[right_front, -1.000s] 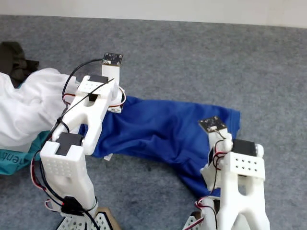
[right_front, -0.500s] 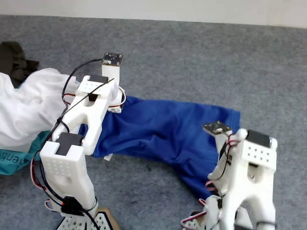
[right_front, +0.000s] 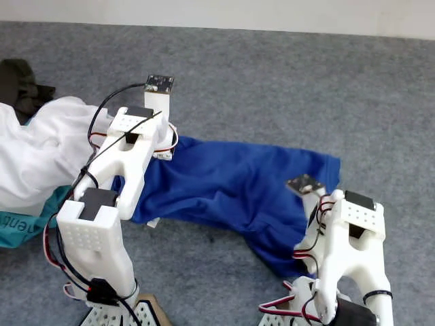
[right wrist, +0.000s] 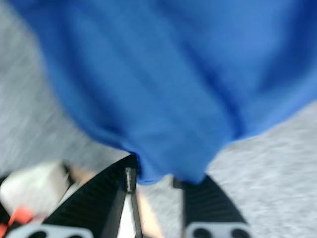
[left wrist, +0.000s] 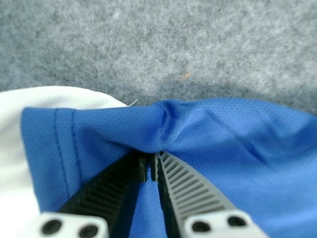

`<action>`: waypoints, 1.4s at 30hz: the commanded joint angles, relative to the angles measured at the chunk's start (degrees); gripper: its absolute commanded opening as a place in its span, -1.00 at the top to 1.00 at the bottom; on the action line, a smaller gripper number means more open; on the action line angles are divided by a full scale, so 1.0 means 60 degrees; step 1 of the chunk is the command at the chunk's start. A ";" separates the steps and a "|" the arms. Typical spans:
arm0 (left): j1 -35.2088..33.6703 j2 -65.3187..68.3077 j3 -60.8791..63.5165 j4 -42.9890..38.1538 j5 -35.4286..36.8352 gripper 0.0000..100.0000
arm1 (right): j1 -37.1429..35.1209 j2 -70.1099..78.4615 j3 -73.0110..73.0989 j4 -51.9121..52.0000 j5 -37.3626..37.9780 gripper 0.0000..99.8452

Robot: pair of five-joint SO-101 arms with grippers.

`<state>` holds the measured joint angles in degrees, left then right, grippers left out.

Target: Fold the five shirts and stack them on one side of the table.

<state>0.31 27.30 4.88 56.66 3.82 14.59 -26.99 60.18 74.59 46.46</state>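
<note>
Pinches a raised fold of the blue shirt (right_front: 231, 187) in the left tool (left wrist: 150, 166), clamped tight on the cloth, just beside the white shirt (right_front: 34, 156). Holds the right tool (right wrist: 158, 181) narrowly parted at the far end, with the blue hem draped across its tips. Lies rumpled on the grey bench (right_front: 272, 81), stretched long-ways from one arm to the other, sideways across the high view. Trails one lobe toward the right arm's base. Overlaps the white heap's edge, near a teal shirt (right_front: 20, 221).
</note>
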 commanded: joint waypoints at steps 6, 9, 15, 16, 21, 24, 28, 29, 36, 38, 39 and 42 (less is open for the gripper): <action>-0.0198 0.0081 -0.0256 -0.0249 0.0088 0.87 | 0.0418 -0.0081 -0.3158 0.1487 -0.1158 0.71; -0.0198 0.0081 -0.0256 -0.0249 0.0088 0.87 | 0.0505 0.0022 -0.4535 0.2601 -0.1187 0.57; -0.0198 0.0081 -0.0256 -0.0249 0.0073 0.87 | 0.0315 0.0022 -0.3919 0.2938 -0.1070 0.57; -0.0198 0.0081 -0.0256 -0.0249 0.0073 0.87 | 0.0286 -0.0022 -0.3685 0.3011 -0.0835 0.57; -0.0198 0.0081 -0.0256 -0.0249 0.0073 0.87 | 0.0110 -0.0095 -0.2615 0.4388 0.1553 0.57; -0.0198 0.0081 -0.0256 -0.0249 0.0073 0.87 | 0.0491 -0.0037 -0.2513 0.4374 0.1875 0.57; -0.0198 0.0081 -0.0256 -0.0249 0.0073 0.87 | 0.0842 -0.0081 -0.1839 0.4388 0.2681 0.57; -0.0198 0.0081 -0.0256 -0.0249 0.0073 0.87 | 0.0857 -0.0081 -0.1502 0.4359 0.2886 0.57; -0.0198 0.0081 -0.0256 -0.0249 0.0073 0.87 | 0.1311 -0.0095 -0.0227 0.2425 0.3941 0.57; -0.0198 0.0081 -0.0256 -0.0249 0.0088 0.87 | 0.1370 -0.0095 -0.0095 0.1780 0.3824 0.57; -0.0198 0.0081 -0.0256 -0.0249 0.0088 0.87 | 0.1370 -0.0095 0.0095 0.1458 0.3546 0.57; -0.0198 0.0081 -0.0256 -0.0249 0.0088 0.87 | 0.1165 -0.0095 0.0872 0.0242 0.2916 0.57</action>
<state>0.31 27.30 4.88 56.66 3.82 21.98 -26.99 62.02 81.36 66.42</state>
